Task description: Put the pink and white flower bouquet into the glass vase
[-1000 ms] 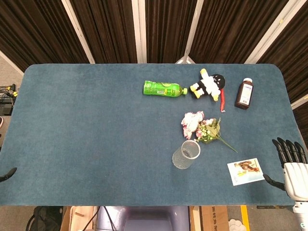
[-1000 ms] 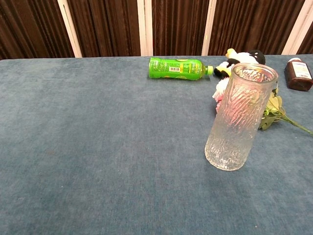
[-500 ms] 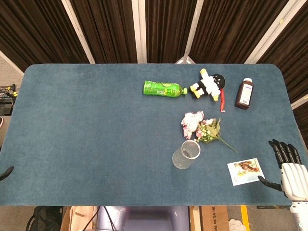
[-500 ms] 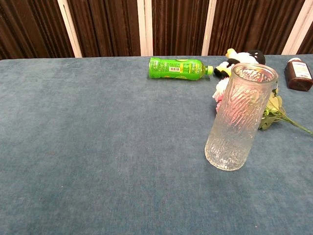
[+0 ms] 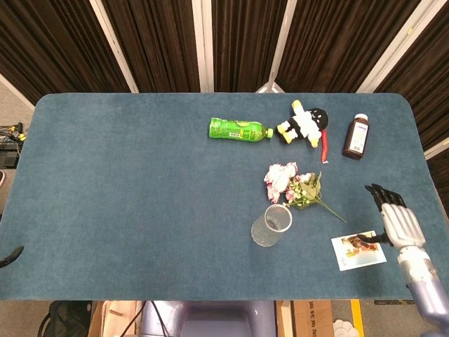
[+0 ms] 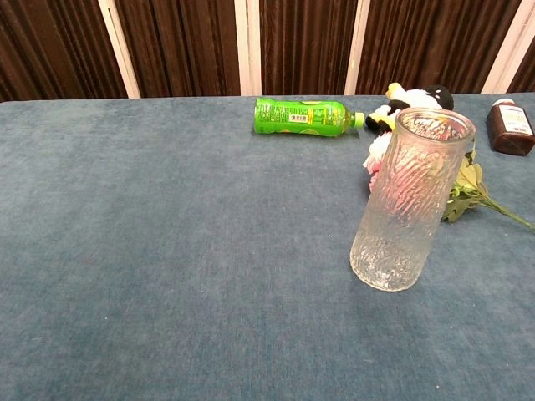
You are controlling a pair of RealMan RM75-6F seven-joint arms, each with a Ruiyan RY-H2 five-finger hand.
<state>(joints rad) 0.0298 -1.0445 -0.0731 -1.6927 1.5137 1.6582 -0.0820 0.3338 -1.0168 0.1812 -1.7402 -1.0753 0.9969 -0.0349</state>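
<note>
The pink and white flower bouquet (image 5: 291, 184) lies flat on the blue table, blooms to the left and green stem trailing right. Just in front of it stands the empty glass vase (image 5: 271, 225), upright; in the chest view the glass vase (image 6: 410, 200) hides most of the bouquet (image 6: 465, 188). My right hand (image 5: 393, 219) hovers over the table's right side, fingers spread and holding nothing, right of the stem's end. At the lower left edge only a dark tip of my left hand (image 5: 10, 256) shows.
A green bottle (image 5: 238, 130) lies on its side at the back, next to a black and white plush toy (image 5: 306, 124). A brown medicine bottle (image 5: 356, 137) lies at the back right. A picture card (image 5: 358, 250) lies beside my right hand.
My right hand has moved down and to the left from the table's lower right corner, over the table next to the card. Objects are unmoved.
</note>
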